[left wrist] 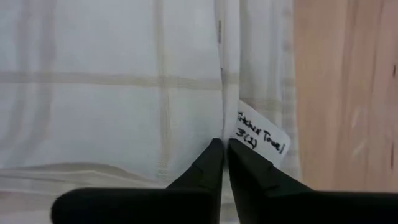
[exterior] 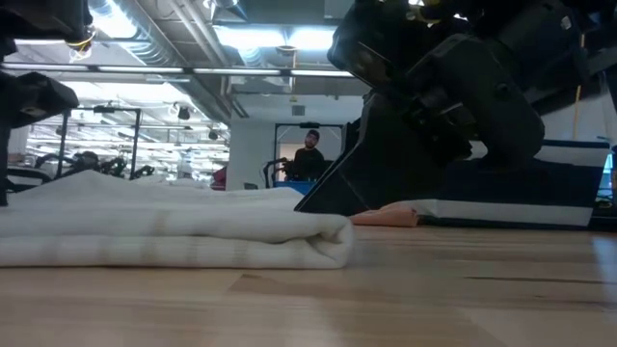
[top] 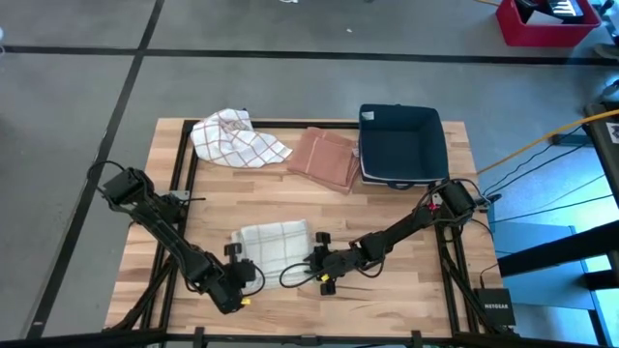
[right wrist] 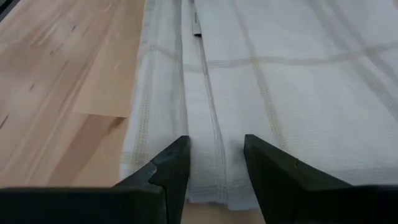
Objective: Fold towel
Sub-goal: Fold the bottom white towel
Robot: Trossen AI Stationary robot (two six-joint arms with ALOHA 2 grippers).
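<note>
Left gripper [left wrist: 224,149] jaws clenched, seemingly pinching the towel [top: 274,244]; right gripper [right wrist: 215,158] jaws released.

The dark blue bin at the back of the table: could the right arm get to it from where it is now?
Probably yes. The right gripper sits at the white plaid towel, fingers open around nothing. The dark blue bin stands on that arm's side, with only bare wood between them. Whether the arm stretches that far is uncertain.

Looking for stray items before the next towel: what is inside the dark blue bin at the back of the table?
In the high view the dark blue bin shows only its bare dark floor. The strip under its near rim is hidden from above.
</note>
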